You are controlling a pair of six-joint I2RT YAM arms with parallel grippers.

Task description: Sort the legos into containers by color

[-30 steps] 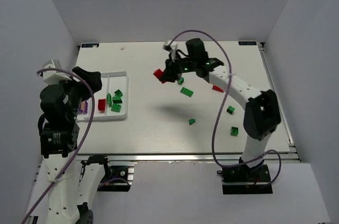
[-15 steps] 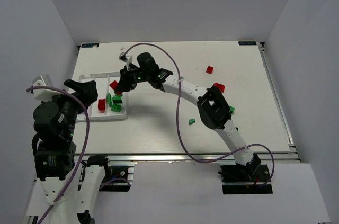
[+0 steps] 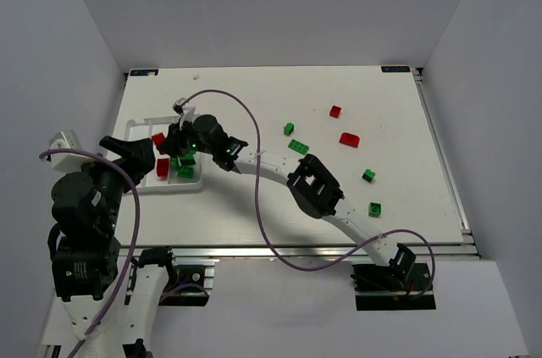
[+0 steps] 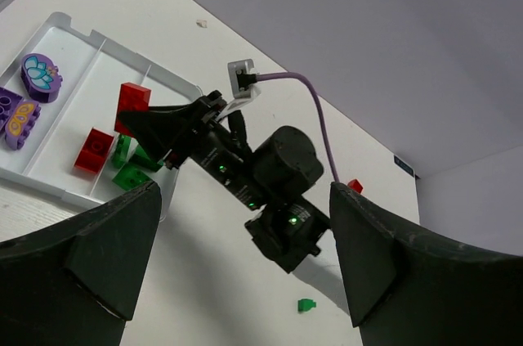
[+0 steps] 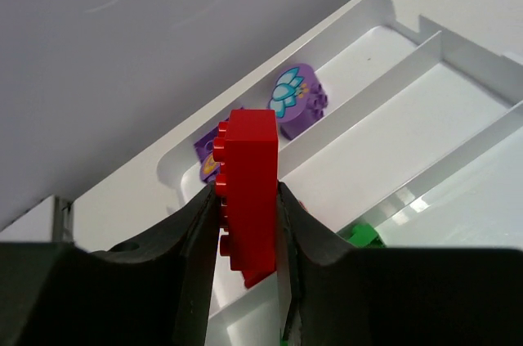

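Note:
My right gripper (image 3: 166, 141) is shut on a red lego (image 3: 158, 138), held on edge between the pads (image 5: 248, 199). It hangs over the white tray (image 3: 196, 185), above the far part of the strip that holds another red brick (image 3: 163, 167). Green bricks (image 3: 185, 172) lie in the strip to the right. In the left strip are two rounded purple pieces (image 4: 41, 76). My left gripper (image 4: 245, 280) is open and empty, raised by the tray's near left side (image 3: 134, 153), looking at the right arm.
Loose on the table are green bricks (image 3: 289, 129), (image 3: 298, 146), (image 3: 368, 175), (image 3: 374, 209) and two red ones (image 3: 335, 111), (image 3: 349, 140). The right arm stretches across the table's middle, with its purple cable (image 3: 254, 206) looping beside it.
The right arm has swung left from the table's middle to above the tray, carrying the red brick. The left arm has shifted slightly down and left.

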